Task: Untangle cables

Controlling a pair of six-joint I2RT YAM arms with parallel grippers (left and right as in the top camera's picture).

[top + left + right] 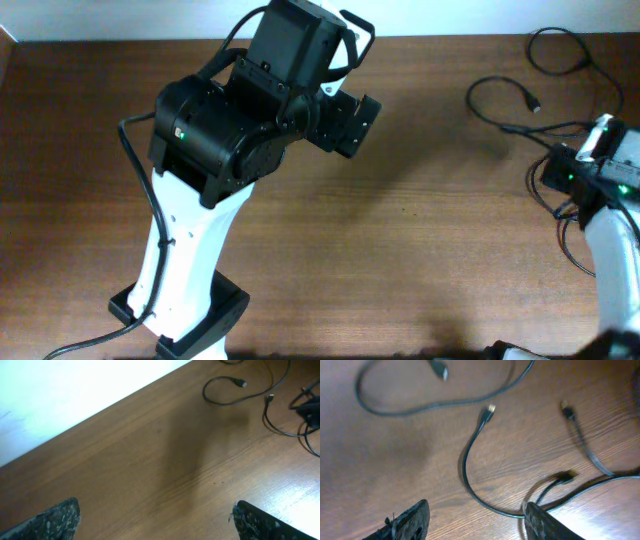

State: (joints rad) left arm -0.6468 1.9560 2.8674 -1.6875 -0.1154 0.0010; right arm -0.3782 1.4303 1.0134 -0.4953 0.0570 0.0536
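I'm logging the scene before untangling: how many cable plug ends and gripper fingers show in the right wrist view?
Cable plug ends: 4
Right gripper fingers: 2
Total: 6

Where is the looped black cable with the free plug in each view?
Overhead: looped cable in the upper right.
Left wrist: looped cable at the top, right of centre.
Right wrist: looped cable in the upper left, plug at the top edge.
Shared landmark: the brown wooden table it lies on.
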